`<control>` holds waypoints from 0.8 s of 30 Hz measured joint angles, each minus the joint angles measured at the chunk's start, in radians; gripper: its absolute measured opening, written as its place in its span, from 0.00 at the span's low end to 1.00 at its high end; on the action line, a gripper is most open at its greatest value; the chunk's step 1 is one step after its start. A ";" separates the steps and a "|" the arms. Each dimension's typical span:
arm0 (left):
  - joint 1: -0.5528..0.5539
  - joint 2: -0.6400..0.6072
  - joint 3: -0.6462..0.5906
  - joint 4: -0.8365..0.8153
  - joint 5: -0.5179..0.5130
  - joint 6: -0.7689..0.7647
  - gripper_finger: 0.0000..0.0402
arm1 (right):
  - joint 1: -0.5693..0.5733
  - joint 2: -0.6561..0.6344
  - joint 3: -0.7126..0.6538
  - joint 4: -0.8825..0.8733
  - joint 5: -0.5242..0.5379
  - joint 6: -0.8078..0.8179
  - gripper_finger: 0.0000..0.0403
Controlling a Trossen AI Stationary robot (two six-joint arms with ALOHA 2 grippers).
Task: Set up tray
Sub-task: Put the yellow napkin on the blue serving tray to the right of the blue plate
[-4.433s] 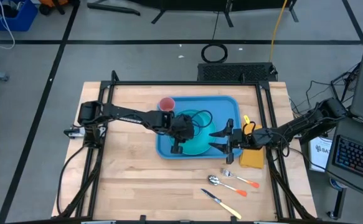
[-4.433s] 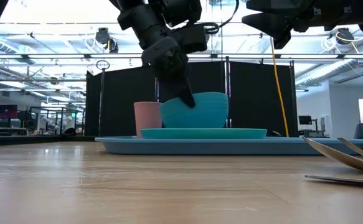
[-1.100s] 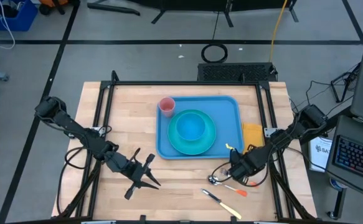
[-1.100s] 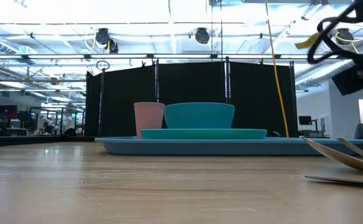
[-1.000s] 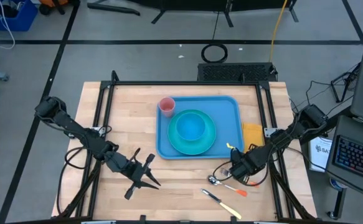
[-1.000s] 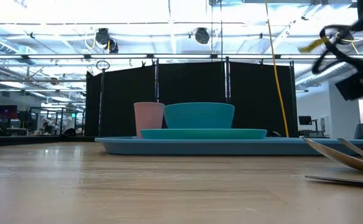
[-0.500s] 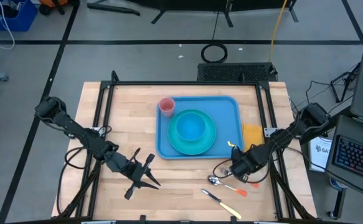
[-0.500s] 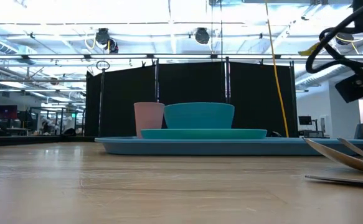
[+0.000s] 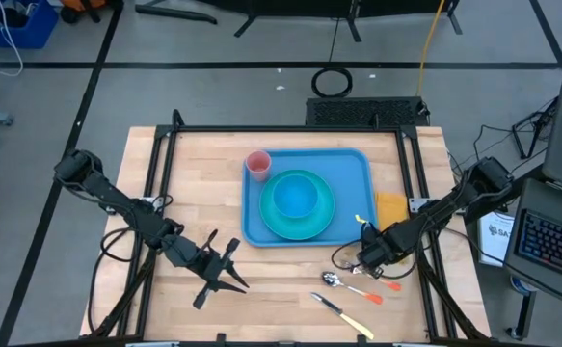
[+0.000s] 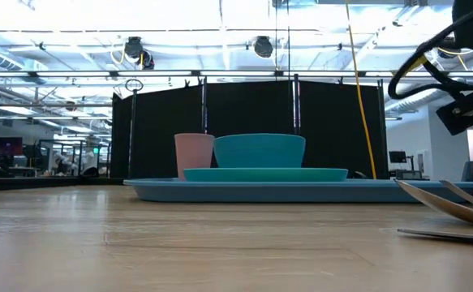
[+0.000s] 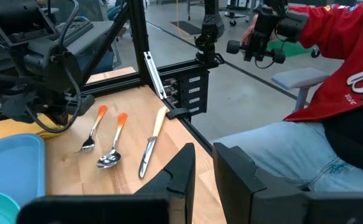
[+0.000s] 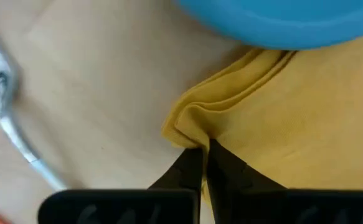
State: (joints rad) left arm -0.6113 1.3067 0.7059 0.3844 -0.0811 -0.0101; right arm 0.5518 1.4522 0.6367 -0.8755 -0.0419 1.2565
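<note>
High view, wooden table [image 9: 203, 183] (grey floor [image 9: 213, 92])

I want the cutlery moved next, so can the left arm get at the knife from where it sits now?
Probably yes. The left gripper hangs well above bare table, and nothing lies between it and the knife. The right gripper, shut on the yellow napkin, works farther back.

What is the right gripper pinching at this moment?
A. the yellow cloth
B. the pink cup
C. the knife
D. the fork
A: the right gripper is shut on a raised fold at the corner of the yellow cloth, beside the tray; the fork lies free on the table.
</note>
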 joint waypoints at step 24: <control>0.000 0.000 0.000 -0.003 0.000 -0.004 0.16 | -0.001 -0.380 0.018 -0.142 0.255 0.228 0.00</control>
State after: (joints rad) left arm -0.6113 1.3067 0.7059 0.3818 -0.0807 -0.0143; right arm 0.5510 1.0725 0.6549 -1.0178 0.2127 1.4843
